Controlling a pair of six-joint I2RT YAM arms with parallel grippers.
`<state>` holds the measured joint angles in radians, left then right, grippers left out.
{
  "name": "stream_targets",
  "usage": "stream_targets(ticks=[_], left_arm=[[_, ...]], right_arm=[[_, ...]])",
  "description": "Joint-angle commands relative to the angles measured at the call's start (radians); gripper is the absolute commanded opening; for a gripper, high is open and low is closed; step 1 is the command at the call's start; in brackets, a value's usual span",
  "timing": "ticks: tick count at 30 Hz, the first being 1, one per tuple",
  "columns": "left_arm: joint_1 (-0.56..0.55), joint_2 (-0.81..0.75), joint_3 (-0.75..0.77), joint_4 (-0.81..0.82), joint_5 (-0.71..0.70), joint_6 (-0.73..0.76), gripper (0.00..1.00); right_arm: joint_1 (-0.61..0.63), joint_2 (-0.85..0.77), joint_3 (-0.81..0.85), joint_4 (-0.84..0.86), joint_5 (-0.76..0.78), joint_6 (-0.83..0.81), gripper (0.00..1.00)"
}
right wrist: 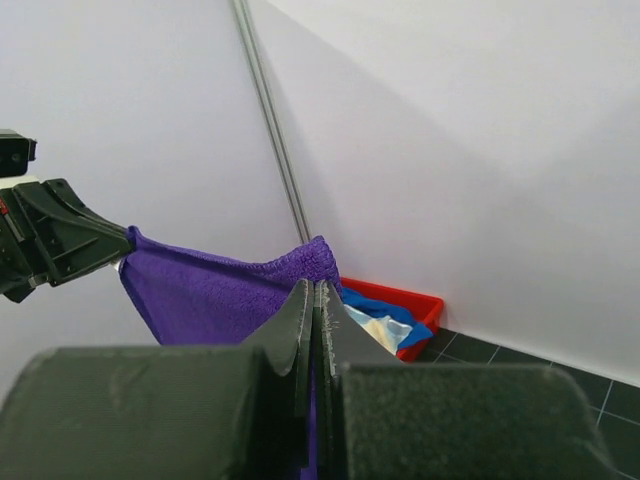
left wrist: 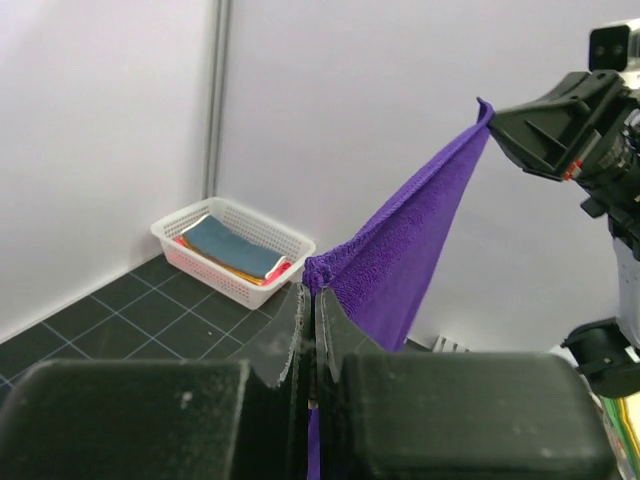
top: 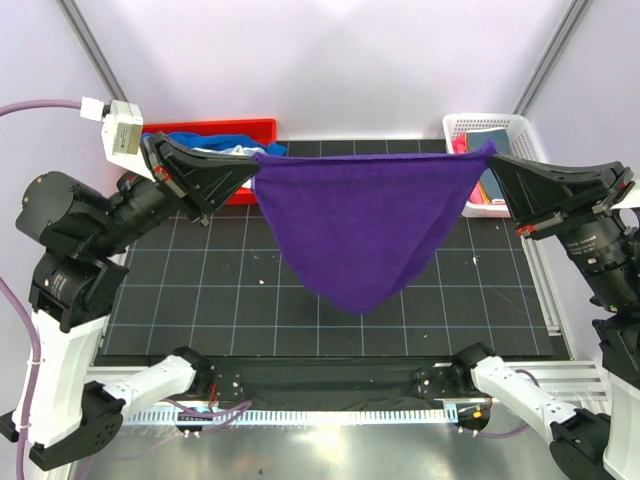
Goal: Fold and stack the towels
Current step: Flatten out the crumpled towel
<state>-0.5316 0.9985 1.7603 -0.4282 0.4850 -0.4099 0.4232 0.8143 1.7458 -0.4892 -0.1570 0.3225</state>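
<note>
My left gripper (top: 254, 168) and right gripper (top: 491, 157) each pinch a top corner of the soft purple cloth towel (top: 360, 230), hanging centre-frame. Spreading step; next, I judge, lay it flat.

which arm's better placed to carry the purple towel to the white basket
Right, likely: the right tool pinches the towel corner beside the basket; the left tool is by the red bin.
</note>
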Motion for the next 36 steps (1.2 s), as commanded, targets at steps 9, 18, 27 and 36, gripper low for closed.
stream_targets(ticks=[9,18,27,36], left_arm=[[0.071,0.207,-0.062,0.072,-0.231,-0.024,0.00],[0.258,0.676,-0.174,0.449,-0.059,-0.158,0.00],[0.326,1.290,0.194,0.626,0.043,-0.266,0.00],[0.369,1.422,0.303,0.675,-0.011,-0.290,0.00]], right_arm=[[-0.008,0.199,-0.136,0.122,0.223,-0.068,0.01],[-0.202,0.711,-0.311,0.475,0.102,0.016,0.01],[-0.261,1.255,-0.079,0.696,0.068,0.067,0.01],[-0.268,1.402,0.008,0.773,0.108,0.081,0.01]])
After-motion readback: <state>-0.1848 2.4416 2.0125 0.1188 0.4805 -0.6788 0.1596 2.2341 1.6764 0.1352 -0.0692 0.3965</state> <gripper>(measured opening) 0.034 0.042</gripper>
